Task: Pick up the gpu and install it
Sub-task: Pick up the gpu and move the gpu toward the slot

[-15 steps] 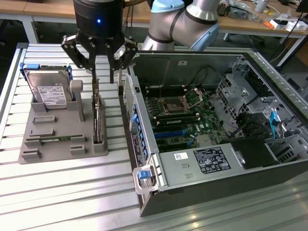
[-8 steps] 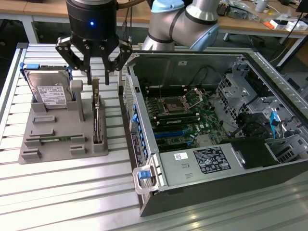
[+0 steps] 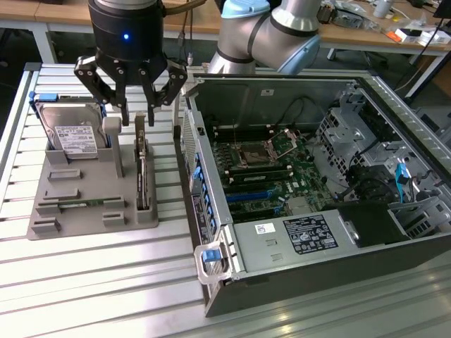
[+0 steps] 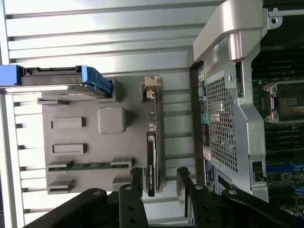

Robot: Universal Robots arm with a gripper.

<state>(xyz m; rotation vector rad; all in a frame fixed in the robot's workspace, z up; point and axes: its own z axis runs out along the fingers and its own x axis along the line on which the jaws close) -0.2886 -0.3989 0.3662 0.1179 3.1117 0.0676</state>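
Though spread wide and gripping nothing, hovers with the black multi-fingered pincer (image 3: 137,116) just over the thin dark gpu card (image 3: 143,176), standing on edge in the grey plastic holder tray (image 3: 91,211). Looks like the pick-up approach; calls for squarely straddling the board.

The gpu (image 3: 144,179) stands hemmed between 1 grey post (image 3: 113,144) and the computer case (image 3: 296,278).

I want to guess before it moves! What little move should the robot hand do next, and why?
Probably left and a little down. The open gripper hovers above the gpu, standing on edge in the grey holder, and holds nothing yet.
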